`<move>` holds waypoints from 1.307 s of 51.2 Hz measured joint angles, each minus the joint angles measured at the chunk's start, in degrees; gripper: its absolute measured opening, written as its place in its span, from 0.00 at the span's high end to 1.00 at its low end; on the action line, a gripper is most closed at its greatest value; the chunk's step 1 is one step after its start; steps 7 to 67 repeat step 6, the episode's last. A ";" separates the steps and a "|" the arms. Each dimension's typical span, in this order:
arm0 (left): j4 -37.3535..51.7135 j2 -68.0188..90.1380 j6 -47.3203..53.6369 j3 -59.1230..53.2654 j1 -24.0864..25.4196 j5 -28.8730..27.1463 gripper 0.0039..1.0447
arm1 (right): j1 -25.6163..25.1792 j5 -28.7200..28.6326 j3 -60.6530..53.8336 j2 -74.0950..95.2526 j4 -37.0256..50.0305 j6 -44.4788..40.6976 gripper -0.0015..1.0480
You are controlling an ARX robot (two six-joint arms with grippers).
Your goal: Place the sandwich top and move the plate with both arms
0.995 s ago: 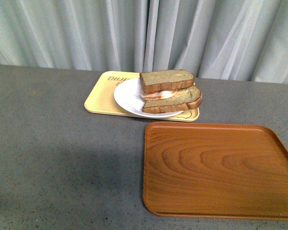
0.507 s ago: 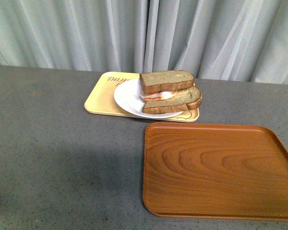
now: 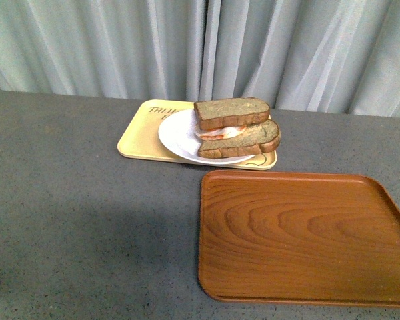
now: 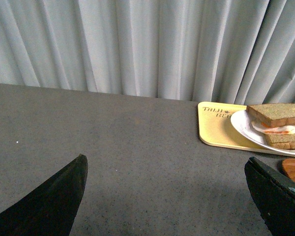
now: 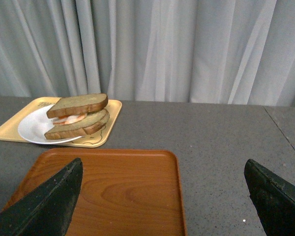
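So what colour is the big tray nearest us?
Reddish-brown wood grain; the wooden tray shows best in the front view.

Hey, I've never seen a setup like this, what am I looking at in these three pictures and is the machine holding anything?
This is a two-armed robot at a grey table. One picture looks forward from its body; the others come from cameras on its wrists. The black wedges there are the open left gripper and right gripper, holding nothing. A sandwich, topped by a brown bread slice, sits on a round white plate. The plate rests on a pale yellow tray, and a brown wooden tray lies nearer, bare.
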 joint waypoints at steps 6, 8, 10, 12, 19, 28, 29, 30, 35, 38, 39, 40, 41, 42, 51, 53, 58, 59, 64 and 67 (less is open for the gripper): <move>0.00 0.00 0.00 0.00 0.00 0.00 0.08 | 0.00 0.00 0.00 0.00 0.00 0.00 0.09; 0.00 0.00 0.00 0.00 0.00 0.00 0.08 | 0.00 0.00 0.00 0.00 0.00 0.00 0.09; 0.00 0.00 0.00 0.00 0.00 0.00 0.08 | 0.00 0.00 0.00 0.00 0.00 0.00 0.09; 0.00 0.00 0.00 0.00 0.00 0.00 0.08 | 0.00 0.00 0.00 0.00 0.00 0.00 0.09; 0.00 0.00 0.00 0.00 0.00 0.00 0.08 | 0.00 0.00 0.00 0.00 0.00 0.00 0.09; 0.00 0.00 0.00 0.00 0.00 0.00 0.08 | 0.00 0.00 0.00 0.00 0.00 0.00 0.09; 0.00 0.00 0.00 0.00 0.00 0.00 0.08 | 0.00 0.00 0.00 0.00 0.00 0.00 0.09; 0.00 0.00 0.00 0.00 0.00 0.00 0.08 | 0.00 0.00 0.00 0.00 0.00 0.00 0.09; 0.00 0.00 0.00 0.00 0.00 0.00 0.08 | 0.00 0.00 0.00 0.00 0.00 0.00 0.09; 0.00 0.00 0.00 0.00 0.00 0.00 0.08 | 0.00 0.00 0.00 0.00 0.00 0.00 0.09; 0.00 0.00 0.00 0.00 0.00 0.00 0.08 | 0.00 0.00 0.00 0.00 0.00 0.00 0.09; 0.00 0.00 0.00 0.00 0.00 0.00 0.08 | 0.00 0.00 0.00 0.00 0.00 0.00 0.09; 0.00 0.00 0.00 0.00 0.00 0.00 0.08 | 0.00 0.00 0.00 0.00 0.00 0.00 0.09; 0.00 0.00 0.00 0.00 0.00 0.00 0.08 | 0.00 0.00 0.00 0.00 0.00 0.00 0.09; 0.00 0.00 0.00 0.00 0.00 0.00 0.08 | 0.00 0.00 0.00 0.00 0.00 0.00 0.09; 0.00 0.00 0.00 0.00 0.00 0.00 0.08 | 0.00 0.00 0.00 0.00 0.00 0.00 0.09; 0.00 0.00 0.00 0.00 0.00 0.00 0.08 | 0.00 0.00 0.00 0.00 0.00 0.00 0.09; 0.00 0.00 0.00 0.00 0.00 0.00 0.08 | 0.00 0.00 0.00 0.00 0.00 0.00 0.09; 0.00 0.00 0.00 0.00 0.00 0.00 0.08 | 0.00 0.00 0.00 0.00 0.00 0.00 0.09; 0.00 0.00 0.00 0.00 0.00 0.00 0.08 | 0.00 0.00 0.00 0.00 0.00 0.00 0.09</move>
